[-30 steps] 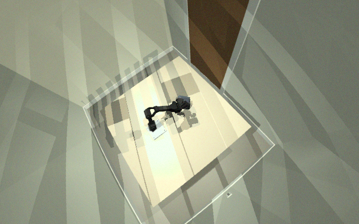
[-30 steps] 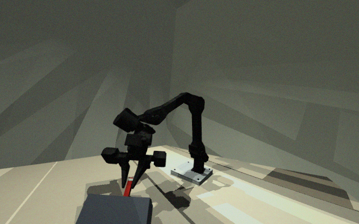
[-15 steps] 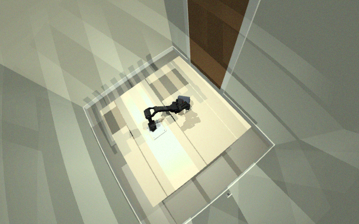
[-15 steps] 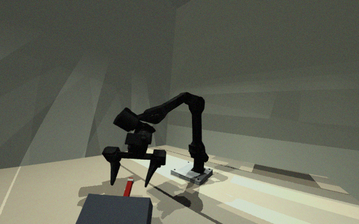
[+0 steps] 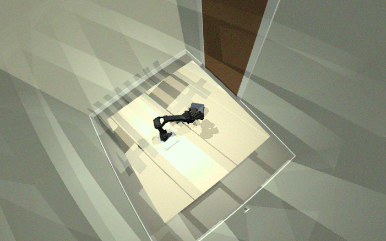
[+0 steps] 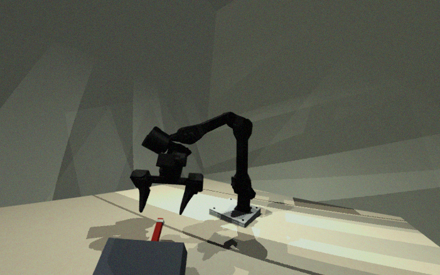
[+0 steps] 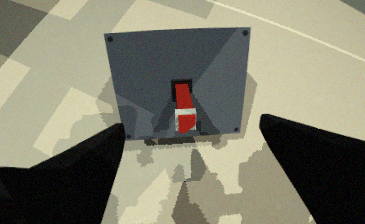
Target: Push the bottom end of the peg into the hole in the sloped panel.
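The red square peg (image 6: 157,231) (image 7: 183,95) with a white band near its top stands out of the face of the dark grey sloped panel (image 5: 199,105) (image 6: 139,259) (image 7: 140,65). In the wrist view its lower end is inside the square hole (image 7: 174,93), with dark gaps showing at the hole's top and left. How deep it sits is hidden. My gripper (image 6: 160,212) (image 7: 193,125) is open wide and empty. Its fingers are on both sides of the peg's line, apart from it, and in the exterior view the tips are just above the peg's top.
The panel has small dark screws in its corners. The arm's white base plate (image 5: 172,144) (image 6: 225,217) is on the table (image 5: 218,143) (image 6: 317,235), behind the panel in the exterior view. Patchy shadows lie on the table around the panel and arm.
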Robot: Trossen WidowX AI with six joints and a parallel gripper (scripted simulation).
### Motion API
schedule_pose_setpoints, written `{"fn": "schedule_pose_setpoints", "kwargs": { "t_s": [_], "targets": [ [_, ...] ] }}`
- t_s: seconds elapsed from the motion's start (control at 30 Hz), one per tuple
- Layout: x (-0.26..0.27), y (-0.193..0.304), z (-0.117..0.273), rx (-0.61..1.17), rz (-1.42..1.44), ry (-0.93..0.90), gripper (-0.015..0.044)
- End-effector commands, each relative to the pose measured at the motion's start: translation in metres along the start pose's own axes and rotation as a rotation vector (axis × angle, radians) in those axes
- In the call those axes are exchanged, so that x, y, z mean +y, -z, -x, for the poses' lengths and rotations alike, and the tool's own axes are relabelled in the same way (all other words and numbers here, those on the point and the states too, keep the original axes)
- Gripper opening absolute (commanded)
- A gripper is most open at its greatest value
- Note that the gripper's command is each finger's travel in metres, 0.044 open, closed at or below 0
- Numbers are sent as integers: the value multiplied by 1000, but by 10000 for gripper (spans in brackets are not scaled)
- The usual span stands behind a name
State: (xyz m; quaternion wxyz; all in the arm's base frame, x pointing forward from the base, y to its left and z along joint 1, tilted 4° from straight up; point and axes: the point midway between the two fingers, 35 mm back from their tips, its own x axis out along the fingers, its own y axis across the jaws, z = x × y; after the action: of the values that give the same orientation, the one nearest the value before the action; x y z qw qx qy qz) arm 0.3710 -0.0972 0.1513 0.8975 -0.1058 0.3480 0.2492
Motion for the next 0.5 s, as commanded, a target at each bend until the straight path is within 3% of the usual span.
{"fn": "schedule_pose_setpoints", "kwargs": {
  "t_s": [0.0, 0.47],
  "targets": [
    [-1, -3, 10, -8, 10, 3, 440],
    [-1, 2, 37, -5, 4, 4, 440]
  ]
}}
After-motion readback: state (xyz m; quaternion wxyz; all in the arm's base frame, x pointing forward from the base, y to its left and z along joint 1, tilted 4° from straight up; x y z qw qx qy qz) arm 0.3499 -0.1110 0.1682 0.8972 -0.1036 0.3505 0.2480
